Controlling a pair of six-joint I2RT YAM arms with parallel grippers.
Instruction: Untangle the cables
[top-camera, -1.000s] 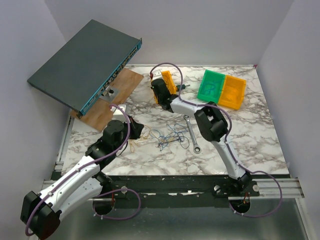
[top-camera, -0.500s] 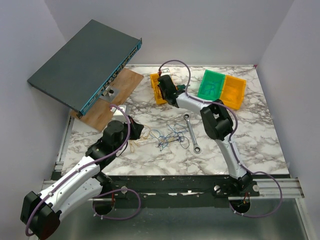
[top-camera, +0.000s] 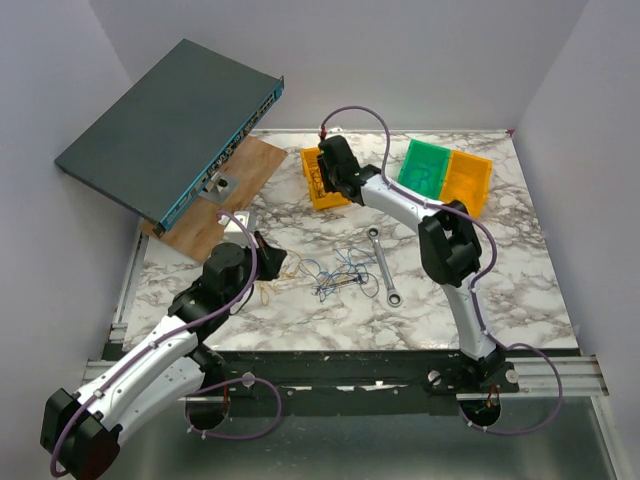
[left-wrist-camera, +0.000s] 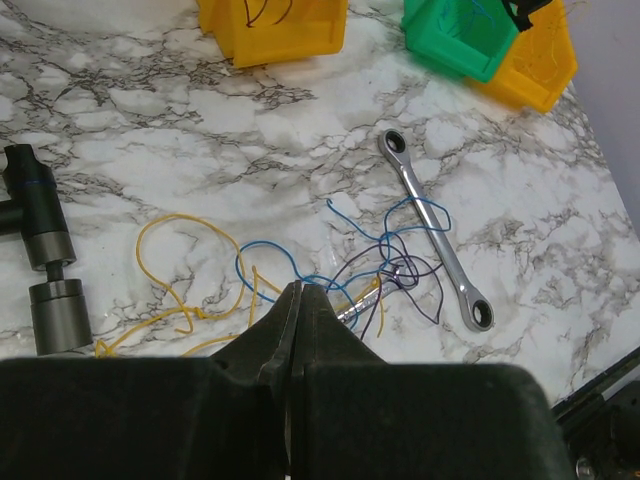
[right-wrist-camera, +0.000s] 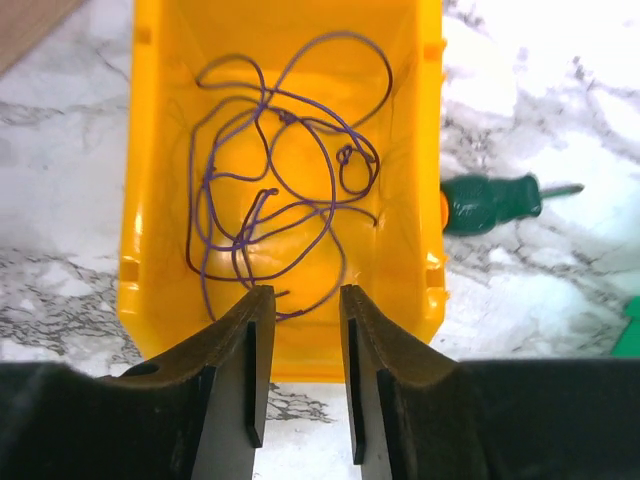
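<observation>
Top external: three bins (top-camera: 467, 185), one wrench (top-camera: 383, 265), tangled cables (top-camera: 338, 277); left jaws closed, right jaws parted.

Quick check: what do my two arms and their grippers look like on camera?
The left arm and right arm have white links, bulky black joints and a thick purple cable looping alongside. The left gripper and right gripper have two plain black fingers each.

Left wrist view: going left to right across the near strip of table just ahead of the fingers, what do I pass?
dark metal cylinder → yellow cable loop → blue cable arc → silver wrench
</observation>
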